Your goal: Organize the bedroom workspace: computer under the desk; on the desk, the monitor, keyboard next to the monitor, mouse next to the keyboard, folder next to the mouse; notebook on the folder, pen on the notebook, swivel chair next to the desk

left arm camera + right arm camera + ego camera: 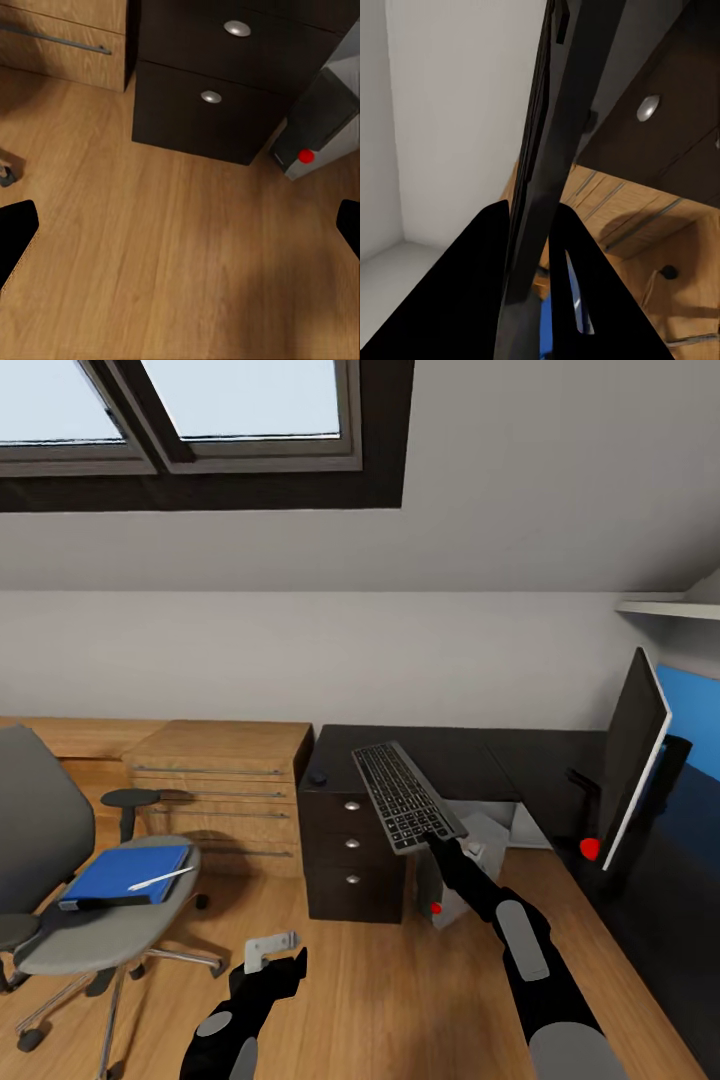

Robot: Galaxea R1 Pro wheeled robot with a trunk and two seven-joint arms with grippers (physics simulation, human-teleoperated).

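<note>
Keyboard (408,796): pinched at its near edge by right gripper (440,847), raised above the dark desk (480,760). Left gripper (270,965) spread, idle over floor. Advice: carry level toward monitor (632,760), lower flat beside it before letting go

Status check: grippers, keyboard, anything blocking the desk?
Right gripper shut on keyboard, held raised over dark desk. Left gripper open, low over floor. Monitor on desk; mouse at desk's edge. Drop zone looks open.
</note>
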